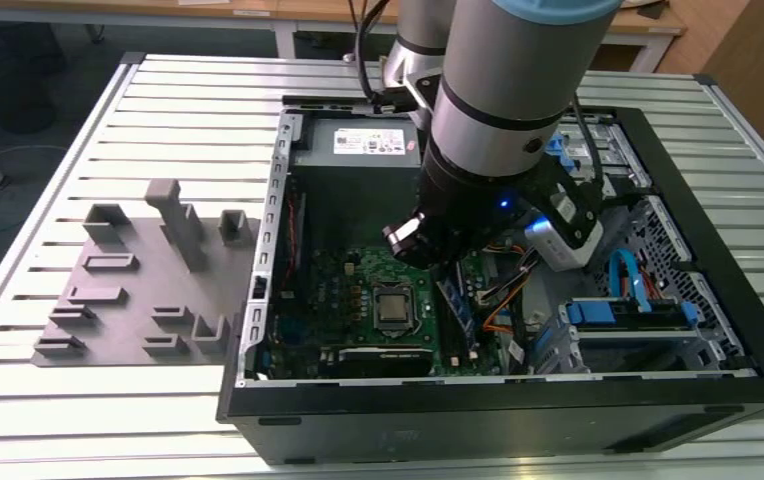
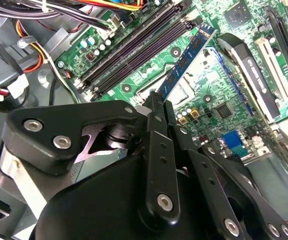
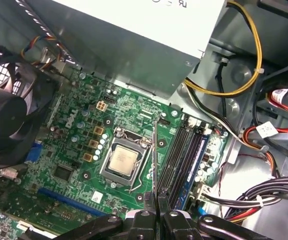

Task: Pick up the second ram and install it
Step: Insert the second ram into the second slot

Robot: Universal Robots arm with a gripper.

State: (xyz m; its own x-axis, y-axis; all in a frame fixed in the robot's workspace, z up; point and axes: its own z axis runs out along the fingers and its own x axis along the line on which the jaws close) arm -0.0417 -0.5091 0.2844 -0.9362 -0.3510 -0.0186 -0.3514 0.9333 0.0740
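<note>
My gripper [image 2: 160, 107] is clamped on the second ram [image 2: 186, 61]; the stick projects beyond my fingertips, above the motherboard [image 3: 74, 150], beside its slots [image 3: 184, 160].

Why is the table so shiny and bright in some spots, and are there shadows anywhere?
In the exterior view, overhead light glares off the ribbed silver metal table, washing its near edge white, while the grey plastic fixture blocks cast soft shadows. In the second wrist view, the black tool close to the lens looks dark and glossy, holding the thin blue-green memory stick. In the first wrist view, the green motherboard is evenly lit.
</note>
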